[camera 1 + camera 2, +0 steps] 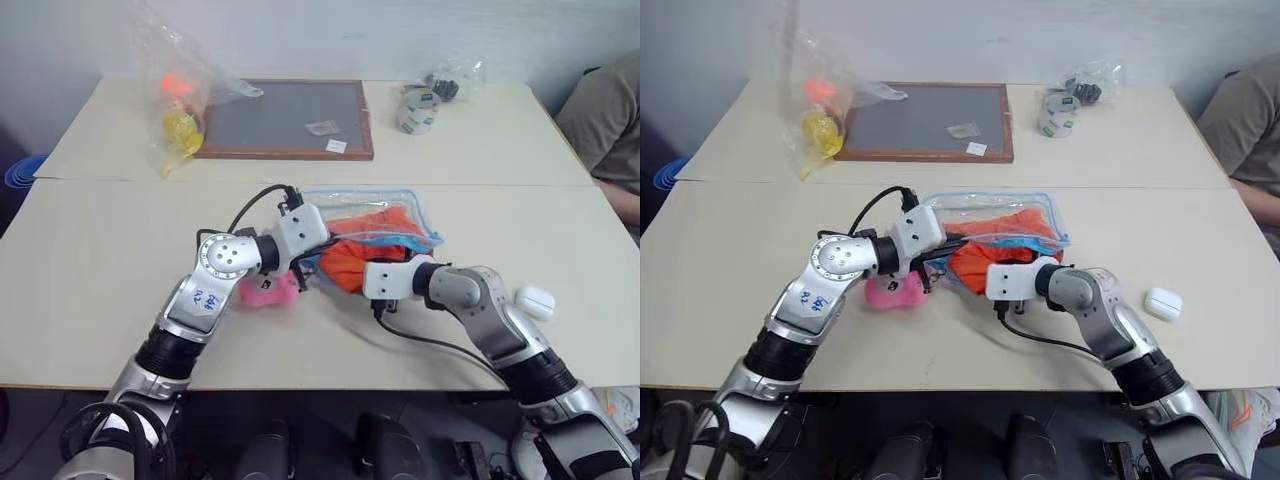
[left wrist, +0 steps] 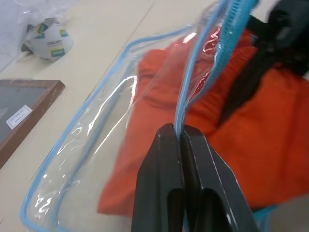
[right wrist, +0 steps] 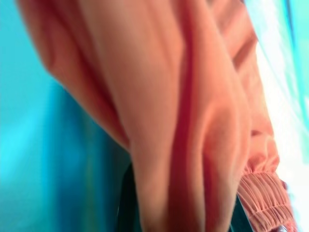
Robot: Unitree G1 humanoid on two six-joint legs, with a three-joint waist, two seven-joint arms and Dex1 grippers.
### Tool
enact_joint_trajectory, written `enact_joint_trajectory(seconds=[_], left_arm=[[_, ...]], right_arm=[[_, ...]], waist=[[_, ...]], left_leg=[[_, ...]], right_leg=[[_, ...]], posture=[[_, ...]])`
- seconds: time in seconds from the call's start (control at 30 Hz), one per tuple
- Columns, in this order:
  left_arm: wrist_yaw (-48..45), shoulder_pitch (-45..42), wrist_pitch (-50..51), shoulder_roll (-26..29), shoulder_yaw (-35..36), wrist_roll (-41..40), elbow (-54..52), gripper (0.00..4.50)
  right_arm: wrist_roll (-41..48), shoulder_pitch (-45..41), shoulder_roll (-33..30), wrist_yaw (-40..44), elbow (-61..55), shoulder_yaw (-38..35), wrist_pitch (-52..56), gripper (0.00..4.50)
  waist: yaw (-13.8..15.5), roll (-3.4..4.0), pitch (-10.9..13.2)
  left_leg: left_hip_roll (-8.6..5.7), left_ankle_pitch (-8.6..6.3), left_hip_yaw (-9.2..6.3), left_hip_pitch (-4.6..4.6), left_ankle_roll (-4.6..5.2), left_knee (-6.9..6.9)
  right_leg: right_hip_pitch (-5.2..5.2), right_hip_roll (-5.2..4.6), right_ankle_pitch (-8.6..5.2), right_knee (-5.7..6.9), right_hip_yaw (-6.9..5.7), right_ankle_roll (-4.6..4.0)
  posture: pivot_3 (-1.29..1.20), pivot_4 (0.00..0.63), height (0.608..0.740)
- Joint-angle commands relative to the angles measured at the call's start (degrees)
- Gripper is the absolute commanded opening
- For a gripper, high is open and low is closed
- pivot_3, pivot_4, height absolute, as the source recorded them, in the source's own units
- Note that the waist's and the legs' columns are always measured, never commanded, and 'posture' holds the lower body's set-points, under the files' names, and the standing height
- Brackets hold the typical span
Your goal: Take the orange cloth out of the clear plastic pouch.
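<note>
The clear plastic pouch [image 1: 400, 205] with light-blue trim lies in the middle of the near table, its open end towards me. The orange cloth [image 1: 350, 258] bulges out of that opening, with part of it still inside the pouch. My left gripper [image 2: 179, 129] is shut on the pouch's blue zipper edge [image 2: 200, 72], holding it lifted above the cloth. My right gripper [image 1: 348, 276] reaches in from the right at the mouth and is shut on a fold of the orange cloth [image 3: 183, 121]. A pink plush toy [image 1: 268, 290] lies on the table under my left wrist.
On the far table lie a thin clear bag [image 1: 180, 100] with yellow and orange items, a wood-framed dark board [image 1: 285, 118] and tape rolls [image 1: 418, 108]. A small white case [image 1: 536, 300] sits right of my right arm. A person [image 1: 610, 120] sits at the right edge.
</note>
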Motion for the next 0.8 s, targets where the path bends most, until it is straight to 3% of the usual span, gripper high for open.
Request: enact_joint_trajectory(seconds=[0.03,0.27,0.37,0.47,0.57,0.7,0.8], left_arm=[[1.49,-1.74,0.30,-0.48,2.25,-0.09,0.05,0.01],[1.87,-1.79,-0.32,-0.57,2.44,0.51,1.19,0.01],[1.61,-1.10,-0.58,-0.12,2.19,0.70,0.54,0.01],[1.07,-0.08,-0.31,0.56,1.77,0.72,-1.27,0.01],[0.79,1.09,-0.46,1.36,1.03,1.28,-3.43,0.01],[1.13,2.09,-0.45,1.60,1.21,1.62,-4.45,0.01],[1.33,3.05,-0.29,2.14,1.48,2.16,-5.38,0.01]], right_arm=[[10.16,1.63,-2.31,7.17,-6.84,-4.43,2.92,0.00],[39.50,3.60,-9.45,21.72,-22.03,-17.62,26.35,0.00],[50.85,3.07,-13.38,24.02,-24.43,-24.29,34.14,0.00],[63.93,-0.13,-16.68,23.55,-22.50,-32.51,44.36,0.00],[75.60,-5.67,-20.92,21.96,-13.39,-40.78,55.58,0.00],[84.59,-9.26,-23.87,21.27,-7.37,-45.90,61.99,0.00],[85.89,-10.18,-25.25,20.07,-6.69,-46.79,62.19,0.00]], waist=[[0.00,0.00,0.00],[0.85,0.02,0.01],[1.35,0.01,0.02],[1.27,0.02,0.02],[1.22,0.05,0.04],[1.24,0.05,0.04],[1.26,0.05,0.04]], left_leg=[[0.00,0.00,0.00,0.01,0.00,0.00],[0.04,-0.01,-0.06,-0.01,0.02,0.02],[0.08,-0.03,-0.09,-0.02,0.08,0.04],[0.06,-0.04,-0.10,-0.02,0.12,0.05],[0.06,-0.04,-0.10,-0.02,0.12,0.04],[0.09,-0.04,-0.12,-0.02,0.12,-0.01],[0.07,-0.04,-0.09,-0.05,0.12,0.00]], right_leg=[[0.00,0.00,0.00,0.00,0.00,0.00],[0.00,-0.02,0.00,0.00,-0.01,0.00],[0.01,-0.07,0.01,-0.01,-0.03,0.01],[0.02,-0.13,0.02,-0.01,-0.02,0.02],[0.02,-0.15,0.02,-0.01,-0.03,0.02],[0.02,-0.15,0.02,-0.09,-0.08,0.02],[0.02,-0.17,0.02,-0.08,-0.07,0.02]], posture=[[0.00,0.150,0.740],[0.00,0.150,0.740],[0.00,0.150,0.740],[0.00,0.150,0.740],[0.00,0.150,0.740],[0.00,0.150,0.740],[0.00,0.150,0.740]])
